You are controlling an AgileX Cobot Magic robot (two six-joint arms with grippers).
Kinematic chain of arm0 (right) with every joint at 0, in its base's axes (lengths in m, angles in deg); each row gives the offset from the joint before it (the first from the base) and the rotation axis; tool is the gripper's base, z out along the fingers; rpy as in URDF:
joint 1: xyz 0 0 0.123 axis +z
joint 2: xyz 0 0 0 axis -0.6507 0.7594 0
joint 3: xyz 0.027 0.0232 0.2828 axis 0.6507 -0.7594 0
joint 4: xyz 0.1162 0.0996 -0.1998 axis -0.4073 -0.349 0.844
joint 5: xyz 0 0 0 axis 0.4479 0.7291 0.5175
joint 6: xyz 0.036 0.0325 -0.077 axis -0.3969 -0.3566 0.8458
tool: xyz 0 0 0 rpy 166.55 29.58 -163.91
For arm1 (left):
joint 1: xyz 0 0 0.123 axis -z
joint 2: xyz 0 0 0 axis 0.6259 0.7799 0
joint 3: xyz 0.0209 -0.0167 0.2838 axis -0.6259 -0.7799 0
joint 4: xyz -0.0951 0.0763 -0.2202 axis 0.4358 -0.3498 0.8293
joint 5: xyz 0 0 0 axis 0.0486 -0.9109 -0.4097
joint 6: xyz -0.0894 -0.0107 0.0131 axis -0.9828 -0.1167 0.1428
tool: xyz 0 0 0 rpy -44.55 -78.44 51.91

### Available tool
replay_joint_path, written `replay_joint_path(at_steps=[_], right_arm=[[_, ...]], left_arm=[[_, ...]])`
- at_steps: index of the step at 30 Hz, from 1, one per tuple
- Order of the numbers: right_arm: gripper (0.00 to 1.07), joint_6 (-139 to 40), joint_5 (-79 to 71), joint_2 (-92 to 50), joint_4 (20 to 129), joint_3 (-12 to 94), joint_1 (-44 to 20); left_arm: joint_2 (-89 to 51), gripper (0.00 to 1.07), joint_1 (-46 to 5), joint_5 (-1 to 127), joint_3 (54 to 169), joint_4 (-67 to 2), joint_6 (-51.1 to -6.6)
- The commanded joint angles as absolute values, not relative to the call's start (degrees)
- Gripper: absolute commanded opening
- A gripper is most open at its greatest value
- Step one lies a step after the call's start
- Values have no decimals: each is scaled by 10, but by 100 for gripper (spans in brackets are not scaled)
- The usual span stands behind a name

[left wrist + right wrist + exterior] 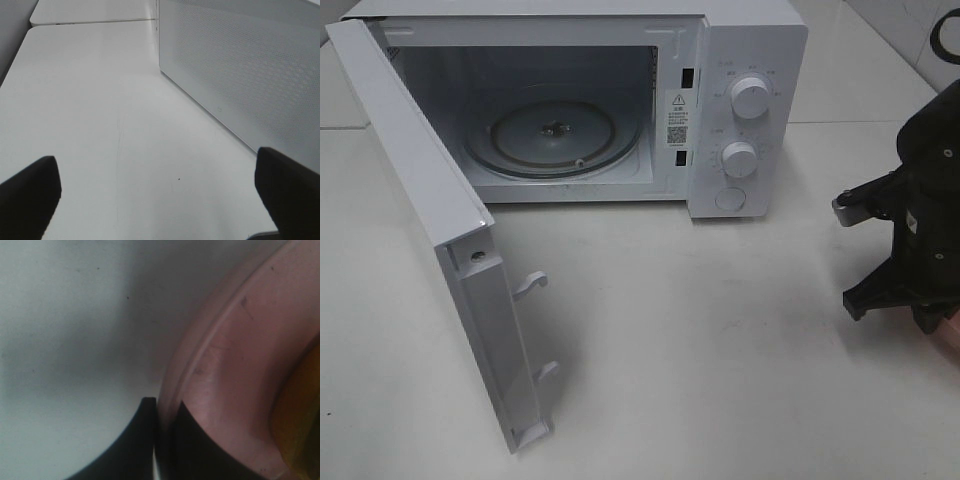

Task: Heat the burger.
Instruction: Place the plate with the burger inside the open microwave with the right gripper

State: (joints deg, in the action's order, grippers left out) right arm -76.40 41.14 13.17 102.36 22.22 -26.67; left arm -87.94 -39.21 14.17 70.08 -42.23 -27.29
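Note:
My right gripper (159, 407) is shut on the rim of the pink plate (235, 365), one dark finger on each side of the edge. On that plate, at the frame's edge, a golden-yellow sliver of the burger (302, 410) shows; the rest of it is out of view. In the exterior high view the right arm (920, 230) hangs low at the table's right edge, with a bit of the pink plate (951, 336) under it. My left gripper (160, 195) stands open over bare table beside the microwave door, with nothing between its fingers (30, 195).
The white microwave (750, 60) stands at the back with its door (430, 210) swung wide open to the left. Its glass turntable (555, 135) holds nothing. Two knobs (750, 98) sit on the right panel. White table (720, 350) lies between the microwave and the right arm.

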Motion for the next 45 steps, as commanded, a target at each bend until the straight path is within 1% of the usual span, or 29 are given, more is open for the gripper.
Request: replay_joint_path(at_steps=[1, 12, 23, 24, 28, 30, 31, 32, 34, 35, 37, 39, 40, 42, 45], right_arm=[[0, -794, 436, 121, 1069, 211, -251], [0, -844, 464, 76, 1130, 178, -198], [0, -846, 484, 11, 1136, 128, -143], [0, -845, 484, -1, 1137, 113, -129], [0, -845, 487, -21, 1137, 93, -109], [0, -845, 501, -40, 1137, 75, -84], [0, -845, 501, -40, 1137, 75, -84], [0, -845, 511, -52, 1137, 64, -67], [0, -846, 516, -60, 1136, 59, -59], [0, -846, 524, -73, 1136, 50, -42], [0, -846, 527, -81, 1135, 46, -35], [0, -846, 545, -101, 1134, 35, -4], [0, -846, 545, -101, 1134, 35, -4], [0, -846, 567, -128, 1132, 26, 37], [0, -846, 571, -133, 1132, 26, 44]], left_arm=[[-893, 98, -393, 150, 698, -418, -276], [-893, 98, -393, 150, 698, -418, -276], [-893, 98, -393, 150, 698, -418, -276], [-893, 98, -393, 150, 698, -418, -276], [-893, 98, -393, 150, 698, -418, -276], [-893, 98, -393, 150, 698, -418, -276], [-893, 98, -393, 150, 698, -418, -276], [-893, 98, -393, 150, 698, -418, -276], [-893, 98, -393, 150, 698, -418, -276], [-893, 98, -393, 150, 698, -418, -276], [-893, 98, -393, 150, 698, -418, -276], [-893, 98, -393, 150, 698, -418, -276], [-893, 98, -393, 150, 698, -418, -276], [-893, 98, -393, 150, 698, -418, -276], [-893, 98, -393, 150, 698, -418, -276]])
